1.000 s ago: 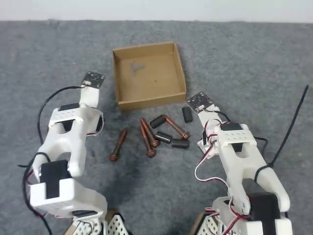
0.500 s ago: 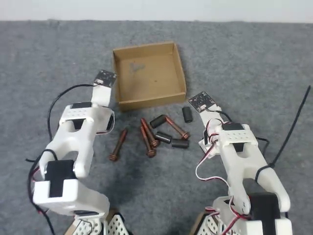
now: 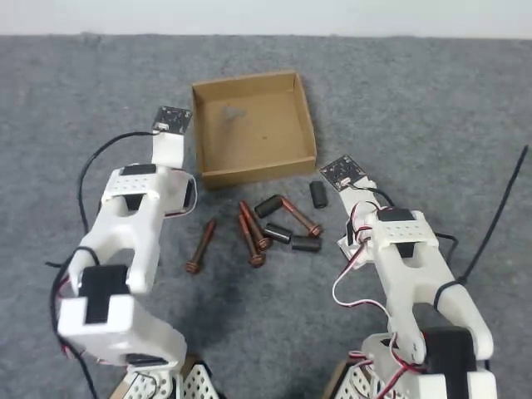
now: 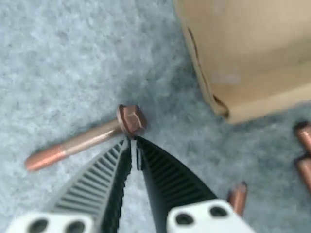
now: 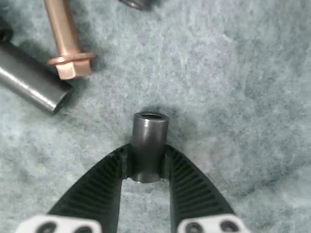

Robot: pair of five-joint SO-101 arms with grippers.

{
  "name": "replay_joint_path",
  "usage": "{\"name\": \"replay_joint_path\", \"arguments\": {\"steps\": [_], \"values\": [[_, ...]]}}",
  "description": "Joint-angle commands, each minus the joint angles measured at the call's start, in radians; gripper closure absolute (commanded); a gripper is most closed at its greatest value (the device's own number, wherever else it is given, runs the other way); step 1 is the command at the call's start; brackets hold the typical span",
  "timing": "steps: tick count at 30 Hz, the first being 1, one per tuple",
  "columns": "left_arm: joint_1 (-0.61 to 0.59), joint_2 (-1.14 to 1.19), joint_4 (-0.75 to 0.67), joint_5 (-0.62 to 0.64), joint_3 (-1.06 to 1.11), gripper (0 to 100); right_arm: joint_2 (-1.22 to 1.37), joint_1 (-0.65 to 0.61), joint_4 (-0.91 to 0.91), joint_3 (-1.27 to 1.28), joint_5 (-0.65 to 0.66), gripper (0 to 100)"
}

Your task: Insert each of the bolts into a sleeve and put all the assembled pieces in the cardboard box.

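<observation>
While the grey, carpet-like bench [image 3: 432,108] carried everything, the left arm [image 3: 133,224] stretched along its left side, and the right arm [image 3: 407,258] lay along the right with its wrist beside the loose parts. Between their far ends the open cardboard box [image 3: 258,173] sat flat on the bench, just beyond the scattered hardware. The left claw [image 4: 132,141] had its fingers drawn together with only a thin slit between them, its tips just beside the hex head of a lone bolt [image 4: 82,143] that lay flat near the box's front corner. The right claw [image 5: 146,148] was clamped on a dark held sleeve [image 5: 150,131], one finger pressed to each side and the sleeve's open end pointing away from the wrist. Three other bolts [image 3: 249,237] lay close together in front of the box, right of the lone one. Four loose sleeves [image 3: 306,243] lay among and just beside those bolts.
</observation>
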Motion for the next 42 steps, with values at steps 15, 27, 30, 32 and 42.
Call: {"name": "replay_joint_path", "arguments": {"steps": [15, 27, 30, 32, 42], "values": [[-0.040, 0.192, 0.068, 0.011, -0.361, 98, -0.004, 0.016, -0.004, -0.035, 0.017, 99.1], [-0.080, 0.242, 0.229, -0.101, -0.519, 98, -0.004, 0.016, -0.005, -0.035, 0.018, 99.1], [-0.086, 0.244, 0.328, -0.235, -0.602, 98, -0.004, 0.016, -0.005, -0.035, 0.018, 99.1], [-0.087, 0.244, 0.377, -0.299, -0.638, 98, -0.004, 0.016, -0.005, -0.035, 0.018, 99.1], [-0.107, 0.256, 0.402, -0.473, -0.642, 89, -0.004, 0.016, -0.007, -0.035, 0.018, 99.1]]}}
